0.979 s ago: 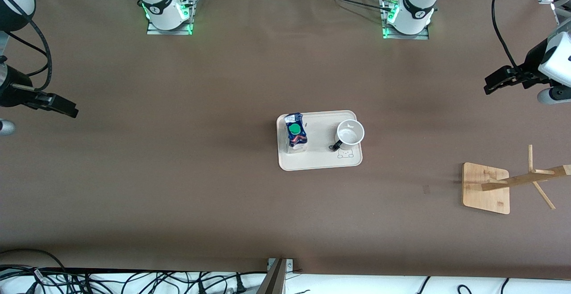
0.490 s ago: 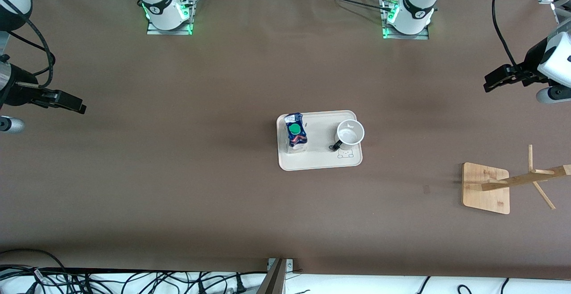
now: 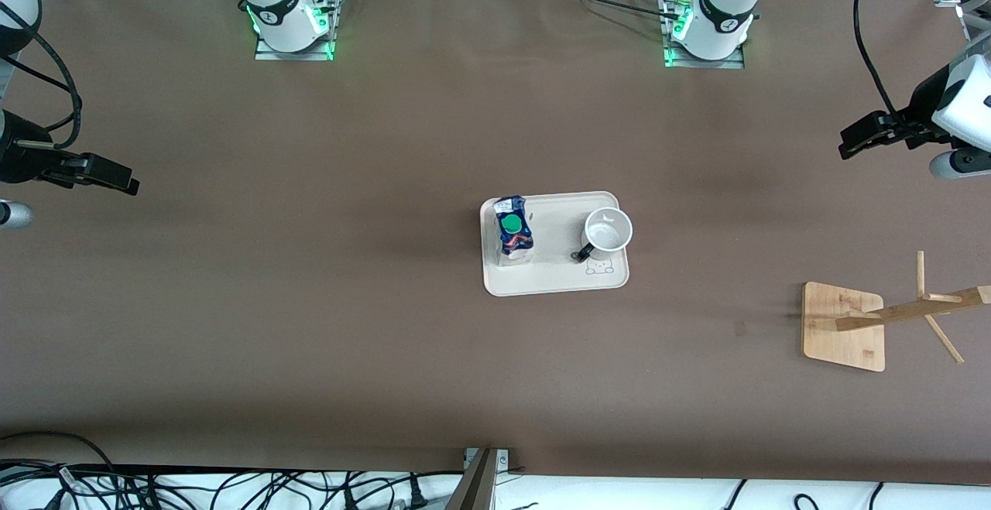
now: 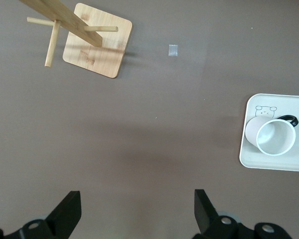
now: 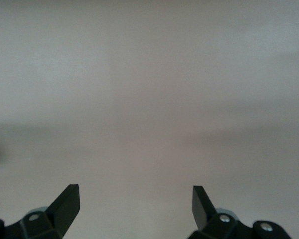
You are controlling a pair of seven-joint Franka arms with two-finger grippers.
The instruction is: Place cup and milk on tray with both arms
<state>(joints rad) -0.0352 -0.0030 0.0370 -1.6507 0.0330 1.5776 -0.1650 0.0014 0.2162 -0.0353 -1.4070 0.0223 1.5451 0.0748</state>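
In the front view the cream tray point(image 3: 554, 282) lies at the middle of the frame on the brown worktop point(image 3: 348, 324), and both task things are on it: the milk point(image 3: 512, 231) lying on its side at the tray's end toward the right arm, the cup point(image 3: 608, 230) at its end toward the left arm, mouth up, its black handle turned toward the lower edge of the frame, just above the small bunny drawing. The two are apart, with bare tray between them. The right pincer point(image 3: 116, 179) hangs at the frame's left edge over bare worktop, and the left pincer point(image 3: 852, 145) at the right edge, both well away from the tray and holding nothing. A wooden stand point(image 3: 844, 326) sits in the lower right of the frame (its post leans out past the edge). In the left wrist view the left pincer point(image 4: 137, 211) shows at the bottom edge with its fingers point(image 4: 70, 211) spread wide and nothing between them; the cup point(image 4: 270, 135) and a corner of the tray point(image 4: 249, 159) appear at the right edge, the stand point(image 4: 97, 42) in the upper left. In the right wrist view the right pincer point(image 5: 134, 206) is likewise spread, empty, over plain worktop point(image 5: 149, 89).
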